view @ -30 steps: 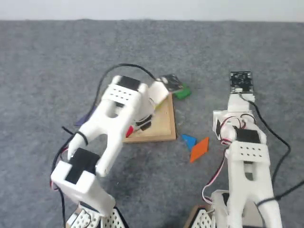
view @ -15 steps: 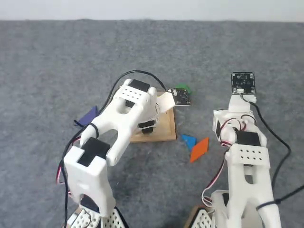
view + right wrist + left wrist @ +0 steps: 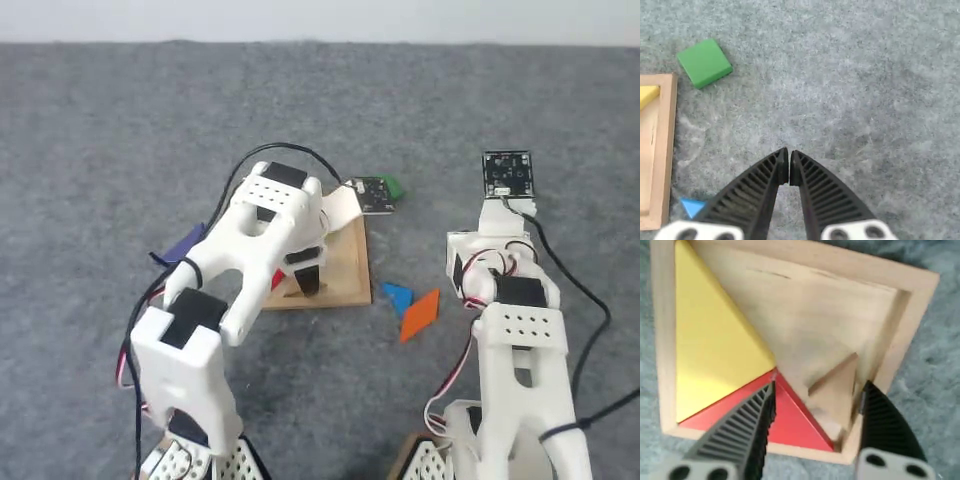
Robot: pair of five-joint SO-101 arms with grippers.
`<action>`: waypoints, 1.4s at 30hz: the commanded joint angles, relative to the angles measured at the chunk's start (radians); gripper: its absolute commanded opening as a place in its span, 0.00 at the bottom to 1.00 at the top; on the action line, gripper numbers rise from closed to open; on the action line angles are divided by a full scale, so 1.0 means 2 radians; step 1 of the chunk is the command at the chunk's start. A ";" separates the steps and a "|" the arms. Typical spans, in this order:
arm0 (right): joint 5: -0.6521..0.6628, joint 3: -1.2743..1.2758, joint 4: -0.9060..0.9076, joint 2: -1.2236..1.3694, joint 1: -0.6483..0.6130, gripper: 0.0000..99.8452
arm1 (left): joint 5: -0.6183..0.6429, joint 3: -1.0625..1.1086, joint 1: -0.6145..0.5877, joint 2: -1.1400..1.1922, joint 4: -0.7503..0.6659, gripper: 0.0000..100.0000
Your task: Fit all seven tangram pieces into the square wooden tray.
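Left hand (image 3: 819, 390) — open, still over tray (image 3: 917, 305)

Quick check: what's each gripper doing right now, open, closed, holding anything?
Left gripper: open above the tray, gripping nothing.
Right gripper: shut, empty, over the carpet.

wooden tray (image 3: 912, 300) holds yellow triangle (image 3: 710, 345) and red triangle (image 3: 795, 420) flat, edges touching; a pale wood triangle (image 3: 837, 385) sits tilted in its corner, between the left gripper (image 3: 817, 390) jaws.
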 commanded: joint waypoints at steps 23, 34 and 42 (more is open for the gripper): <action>0.008 -0.002 -0.010 -0.019 -0.003 0.02 | 0.283 -0.073 0.040 0.096 0.031 0.01; 0.008 -0.002 -0.010 -0.019 -0.003 0.02 | 0.233 -0.013 0.017 0.006 0.049 0.01; 0.008 -0.002 -0.010 -0.020 -0.002 0.02 | 0.244 0.022 0.007 -0.045 0.010 0.01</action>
